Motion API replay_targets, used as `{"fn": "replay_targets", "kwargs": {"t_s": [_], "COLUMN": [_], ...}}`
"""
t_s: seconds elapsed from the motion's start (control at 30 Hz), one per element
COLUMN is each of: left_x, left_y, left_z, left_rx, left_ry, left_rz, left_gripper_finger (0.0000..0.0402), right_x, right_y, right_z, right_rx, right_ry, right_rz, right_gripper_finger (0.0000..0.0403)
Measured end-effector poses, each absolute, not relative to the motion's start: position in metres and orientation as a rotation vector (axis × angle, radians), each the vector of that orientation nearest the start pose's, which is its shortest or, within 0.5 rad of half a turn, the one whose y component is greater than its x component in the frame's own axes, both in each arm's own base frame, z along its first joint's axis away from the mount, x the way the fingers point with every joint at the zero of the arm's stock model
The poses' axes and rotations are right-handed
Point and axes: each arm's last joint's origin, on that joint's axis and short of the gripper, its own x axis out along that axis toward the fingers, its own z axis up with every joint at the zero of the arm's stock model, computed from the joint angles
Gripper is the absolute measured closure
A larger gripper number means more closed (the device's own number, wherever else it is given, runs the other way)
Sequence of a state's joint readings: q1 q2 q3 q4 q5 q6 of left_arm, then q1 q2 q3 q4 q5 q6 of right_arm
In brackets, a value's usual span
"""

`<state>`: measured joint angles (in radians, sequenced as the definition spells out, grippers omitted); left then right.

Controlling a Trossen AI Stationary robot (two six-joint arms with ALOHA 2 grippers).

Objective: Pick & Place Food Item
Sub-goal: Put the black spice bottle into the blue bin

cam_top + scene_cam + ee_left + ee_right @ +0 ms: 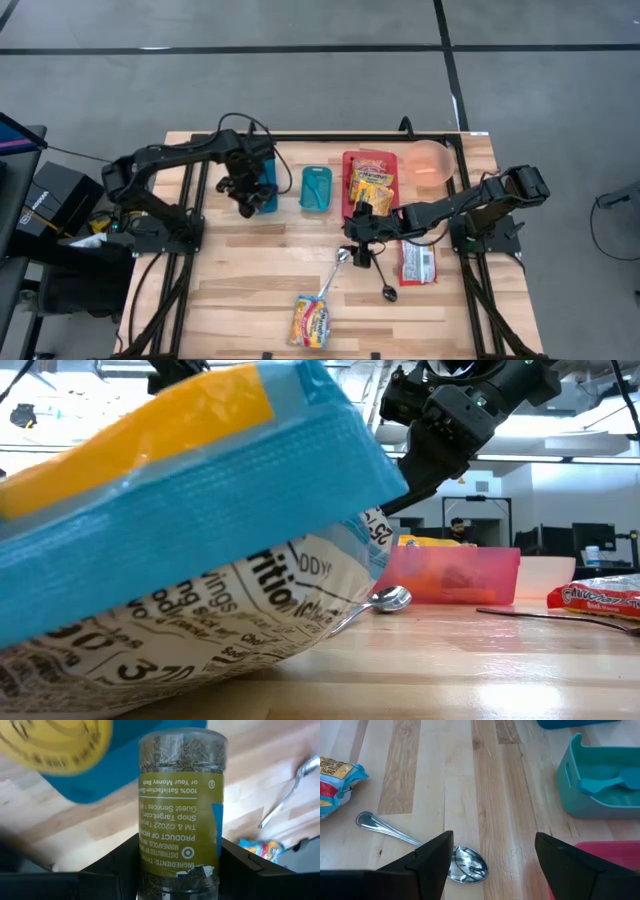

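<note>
Overhead, left gripper [247,197] poised at the bench's [240,290] far left, fingers [115,865] clamped around a herb jar [179,810] with an olive-green label, held above a blue tub [262,180]. Seen from the left wrist, jar filled with dried green flakes, blue tub and its yellow round sticker [55,742] just behind it.

Meanwhile, right gripper [362,232] hovering near mid-bench, fingers [427,862] spread wide with nothing between them, directly over the bowl of a metal spoon [462,865]. Spoon lying flat on the wood, handle angled toward a snack packet [312,320] near the front edge. Same packet filling most of the low view, its blue and yellow top and black lettering close against the lens.

Behind the right gripper, red tray [350,165] carrying yellow food packets [372,182]. Just left of the tray, small teal bin [316,187] holding a teal spoon [605,782]. To the tray's right, translucent pink bowl [430,162] at the far corner. Nearer the front, red-and-white wrapped snack [416,262] beside a dark spoon [388,290], both flat on the bench.
</note>
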<state>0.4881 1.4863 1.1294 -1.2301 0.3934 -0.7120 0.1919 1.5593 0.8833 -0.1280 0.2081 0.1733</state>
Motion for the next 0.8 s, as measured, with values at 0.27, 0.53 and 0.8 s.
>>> {"fn": "replay_targets", "kwargs": {"t_s": [0.27,0.53,0.8], "left_x": [0.232,0.231,0.227], "left_y": [0.123,0.129,0.137], "left_z": [0.226,0.221,0.221], "left_rx": [-1.359,-1.438,-1.518], "left_ry": [1.385,1.384,1.342], "left_rz": [0.609,0.639,0.712], "left_gripper_finger": [0.0213,0.0213,0.0213], "right_x": [0.308,0.308,0.308], "right_y": [0.054,0.054,0.054], "right_z": [0.192,0.192,0.192], "right_rx": [0.005,0.005,0.005], "right_ry": [0.782,0.782,0.783], "right_rz": [-0.083,-0.083,-0.083], "right_gripper_finger": [0.0127,0.0127,0.0127]}}
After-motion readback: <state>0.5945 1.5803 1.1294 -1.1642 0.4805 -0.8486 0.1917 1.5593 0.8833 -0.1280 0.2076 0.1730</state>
